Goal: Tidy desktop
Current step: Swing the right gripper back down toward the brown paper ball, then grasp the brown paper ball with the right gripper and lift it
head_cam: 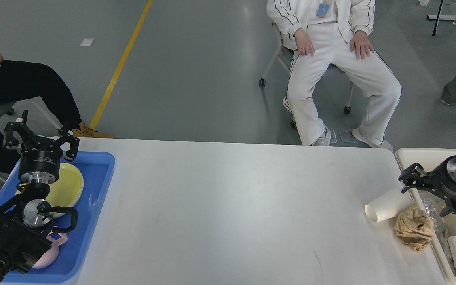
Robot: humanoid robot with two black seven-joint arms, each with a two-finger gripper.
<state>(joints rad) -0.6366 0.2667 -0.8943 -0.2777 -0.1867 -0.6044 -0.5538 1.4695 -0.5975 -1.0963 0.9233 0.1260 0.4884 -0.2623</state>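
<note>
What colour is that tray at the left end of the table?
Blue. The tray shows clearly in the head view, with a yellow plate lying in it.

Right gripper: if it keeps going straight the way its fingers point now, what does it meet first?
Probably the paper cup. The right gripper is open, fingers pointing almost straight down toward the cup lying on the desktop. Height above it is unclear from this view.
</note>
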